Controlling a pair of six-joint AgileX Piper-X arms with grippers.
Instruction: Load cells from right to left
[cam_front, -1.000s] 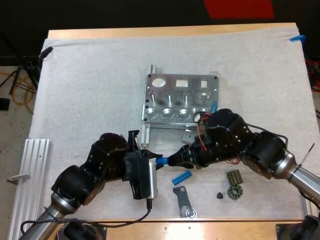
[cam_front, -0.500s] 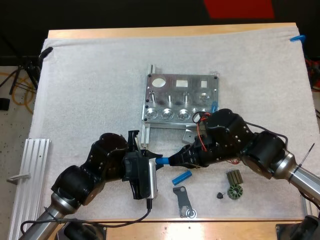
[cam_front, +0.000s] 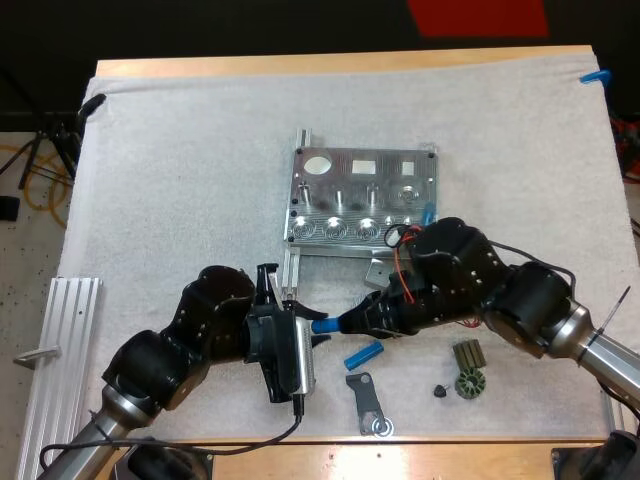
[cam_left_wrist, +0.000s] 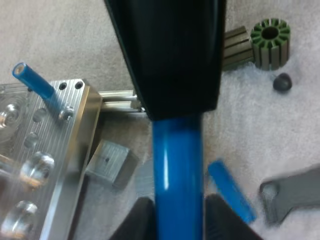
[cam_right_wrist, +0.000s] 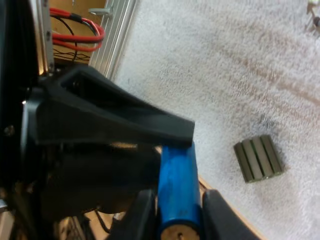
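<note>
The blue cell is suspended above the mat, in front of the fixture, and is clamped by both end effectors at once. The left gripper grips one end and the right gripper the other. Each wrist view shows that arm's own fingers bearing on both sides of the cylinder. The step in hand is judged to be a hand-to-hand transfer. Release one gripper only when the other's clamp sits square on the cell's axis. Open the releasing jaws fully, then back away along that axis so the cell is neither dragged nor tilted. A seated cell stands tilted at the fixture's right-hand near corner, so the next target is judged to be the socket just left of it. Bring the held cell upright over that socket before lowering. A spare cell lies on the mat just beside the transfer point; clear it when withdrawing.
</note>
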